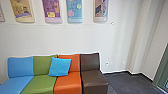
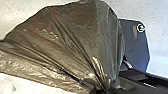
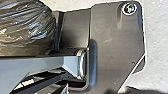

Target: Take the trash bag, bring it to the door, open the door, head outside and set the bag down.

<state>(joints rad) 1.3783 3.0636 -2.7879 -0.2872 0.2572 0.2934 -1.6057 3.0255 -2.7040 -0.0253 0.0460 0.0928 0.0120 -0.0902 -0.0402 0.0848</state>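
Ok so left claw clamped on gathered part of trash bag, bag's right there at it. Right claw, honestly can't tell. Farther out, multicolor sofa, bright blue cushion leaning on sofa's backrest, dark floor right of sofa, pale wall behind sofa, posters above sofa.

And you're facing a pale wall, colourful posters lined up along the top! Below them, on your left, here's a row of joined seats: blue, then green, orange and dark brown. A bright blue cushion leans over the green-orange join. Swing right: dark grey floor, pale skirting under the wall, and at your far right edge, a green frame.
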